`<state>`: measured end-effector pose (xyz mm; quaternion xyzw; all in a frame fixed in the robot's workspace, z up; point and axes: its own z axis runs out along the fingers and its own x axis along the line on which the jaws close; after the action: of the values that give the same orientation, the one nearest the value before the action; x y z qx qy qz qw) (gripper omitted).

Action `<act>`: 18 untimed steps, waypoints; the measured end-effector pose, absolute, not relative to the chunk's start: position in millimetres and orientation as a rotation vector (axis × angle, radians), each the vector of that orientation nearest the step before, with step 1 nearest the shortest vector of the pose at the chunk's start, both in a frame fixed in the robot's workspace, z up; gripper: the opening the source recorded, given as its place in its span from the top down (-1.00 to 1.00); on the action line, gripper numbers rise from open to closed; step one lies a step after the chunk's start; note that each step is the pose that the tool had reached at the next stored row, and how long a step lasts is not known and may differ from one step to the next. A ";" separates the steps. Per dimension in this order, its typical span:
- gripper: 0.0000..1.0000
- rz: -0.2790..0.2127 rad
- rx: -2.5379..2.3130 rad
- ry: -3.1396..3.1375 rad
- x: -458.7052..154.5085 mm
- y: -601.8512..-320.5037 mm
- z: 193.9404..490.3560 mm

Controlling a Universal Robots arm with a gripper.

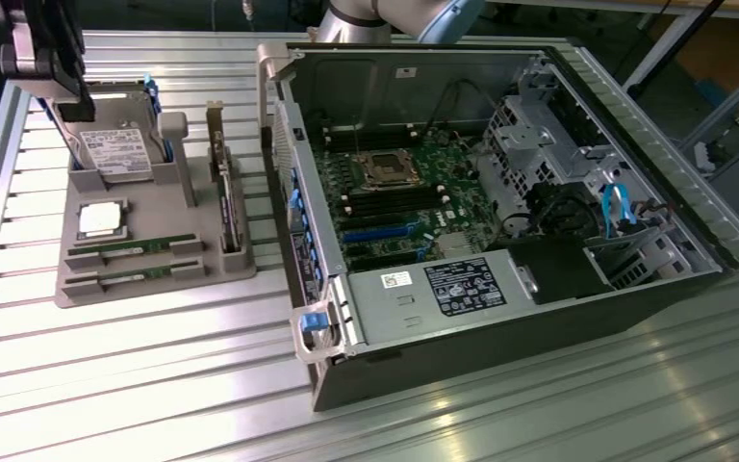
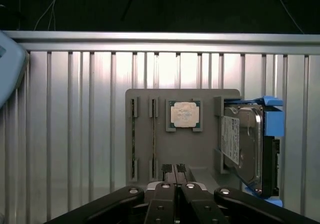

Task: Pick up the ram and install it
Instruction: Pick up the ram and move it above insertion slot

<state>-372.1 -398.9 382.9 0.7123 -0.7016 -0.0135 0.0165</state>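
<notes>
Ram: the ram [image 1: 132, 247] is a thin green stick standing on its long edge in a slot at the near end of the gray holder [image 1: 151, 289]. A second stick [image 1: 136, 273] lies just beside it in its own slot.
Gripper: the gripper [image 2: 174, 170] has its fingers pressed together and holds nothing. It hangs above the holder, up over the hard drive [image 1: 119, 149] end, and is not touching the ram.
Done: nothing of the job shows as done. Both sticks sit in the holder.
Left: all of it, I think, both the picking up and the putting in.
Where it goes: the motherboard [image 1: 408, 202] lies inside the open computer case [image 1: 472, 366]. The long dark slots [image 1: 350, 183] beside the square socket [image 1: 384, 169] look empty to me.
Close things: the chip [image 1: 100, 219] sits just behind the sticks. The tall card [image 1: 226, 207] stands at the holder's side nearest the case.
Edges: small holder posts hug each stick at both ends. The case walls stand high all around the motherboard. The table [image 1: 151, 385] ends near the holder on the exterior view's left.
Open room: the air above the sticks is free. There is lots of bare table in front. The gap between holder and case is thin.
</notes>
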 end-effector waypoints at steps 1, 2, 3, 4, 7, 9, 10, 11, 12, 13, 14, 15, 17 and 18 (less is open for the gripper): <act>0.80 -0.042 2.215 -2.181 -372.1 -398.9 381.7; 0.80 -0.042 2.214 -2.181 -372.1 -398.9 380.5; 0.80 -0.042 2.215 -2.181 -372.1 -398.9 379.3; 0.80 -0.042 2.215 -2.181 -372.1 -398.9 378.3; 0.80 -0.042 2.214 -2.181 -372.1 -398.9 376.0; 0.80 -0.042 2.214 -2.181 -372.1 -398.9 375.3; 0.80 -0.042 2.214 -2.181 -372.1 -399.0 375.2; 0.80 -0.042 2.215 -2.181 -372.1 -398.9 375.2; 0.80 -0.042 2.215 -2.181 -372.1 -398.9 375.2; 0.80 -0.042 2.215 -2.181 -372.1 -398.9 375.2; 0.80 -0.042 2.215 -2.181 -372.1 -398.9 374.8; 0.80 -0.042 2.215 -2.181 -372.2 -399.0 373.8; 0.80 -0.042 2.215 -2.181 -372.8 -398.9 372.0; 0.80 -0.042 2.215 -2.181 -373.1 -398.9 370.7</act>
<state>-373.1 -398.9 370.7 0.7123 -0.7016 -0.0134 0.0163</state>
